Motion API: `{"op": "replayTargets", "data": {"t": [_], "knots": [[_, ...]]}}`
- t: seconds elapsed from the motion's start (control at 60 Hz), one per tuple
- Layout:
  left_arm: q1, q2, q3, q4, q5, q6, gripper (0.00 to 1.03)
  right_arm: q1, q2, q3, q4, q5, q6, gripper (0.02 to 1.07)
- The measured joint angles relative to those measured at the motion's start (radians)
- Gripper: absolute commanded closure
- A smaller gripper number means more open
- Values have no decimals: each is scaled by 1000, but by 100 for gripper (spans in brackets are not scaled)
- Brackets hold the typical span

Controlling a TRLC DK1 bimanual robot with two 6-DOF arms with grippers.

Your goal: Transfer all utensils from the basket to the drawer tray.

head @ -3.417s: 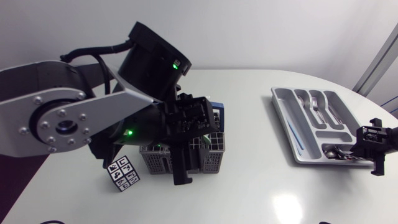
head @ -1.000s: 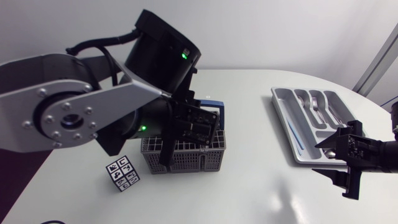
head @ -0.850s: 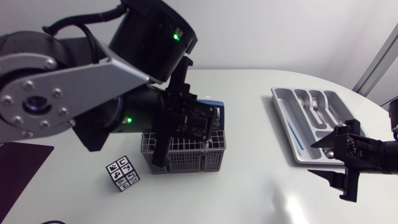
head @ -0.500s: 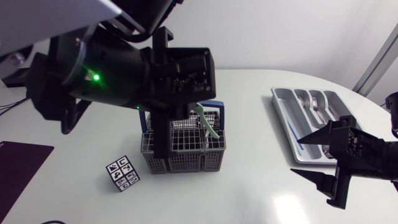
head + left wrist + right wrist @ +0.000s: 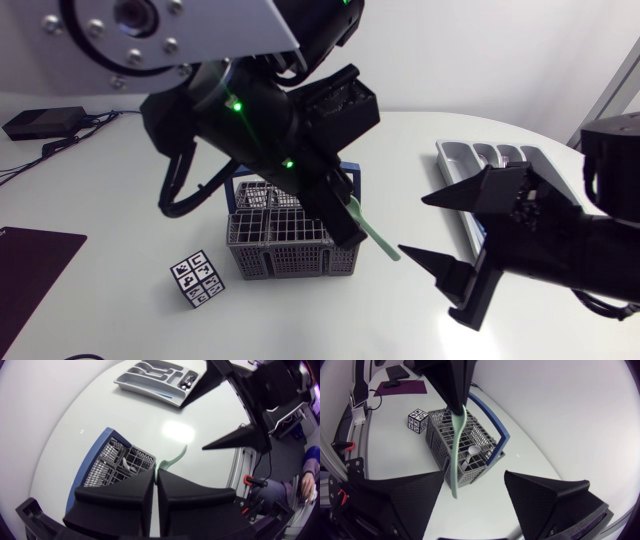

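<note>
The right pincer [image 5: 413,226] is among the nearest things in the head view. It hangs over the desk [image 5: 300,320], and its two broad black fingers [image 5: 395,497] stand wide apart, with nothing between them that they touch. So it is open.

A little further, at the left side, a small marker cube [image 5: 197,278] with black and white patterns stands on the desk, just beside the basket [image 5: 290,262]. The basket is grey wire mesh with a blue handle [image 5: 492,427]. In the right wrist view one metal spoon [image 5: 472,451] is seen in a compartment of the basket, near the handle side.

Above the basket is the left pincer [image 5: 155,476]. Its fingers are pressed together on one end of a pale green utensil [image 5: 372,230], so it grips this utensil from two sides. The utensil is long and thin, and it is in the air, outside the basket. From the grip it slopes down past the basket's edge, and its free end points toward the gap between the open fingers of the right pincer, near to them but apart. The gripped end widens into a bowl, so I can tell that it is a spoon.

The drawer tray [image 5: 458,165] lies furthest, well apart from the basket, and the right arm covers a part of it in the head view. The left wrist view shows metal cutlery in several of its compartments.
</note>
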Motion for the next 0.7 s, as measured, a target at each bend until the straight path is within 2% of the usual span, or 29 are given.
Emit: {"op": "replayTargets", "data": {"t": [0.067,0.15,0.217,0.333,0.5,0.65,0.7], "knots": [[20,21,18,0,30,-47,100,65,25,0,45,67,23,23],[40,37,28,1,61,-105,100,103,49,-1,95,117,40,31],[49,41,28,3,73,-136,100,110,63,-2,125,129,43,33],[61,49,28,10,117,-178,100,114,94,-3,162,147,43,47],[80,69,46,11,159,-216,100,137,135,-4,204,177,43,61],[88,76,54,11,184,-228,100,144,162,-13,232,207,43,63],[92,76,54,11,202,-236,100,147,172,-16,233,211,43,69]]}}
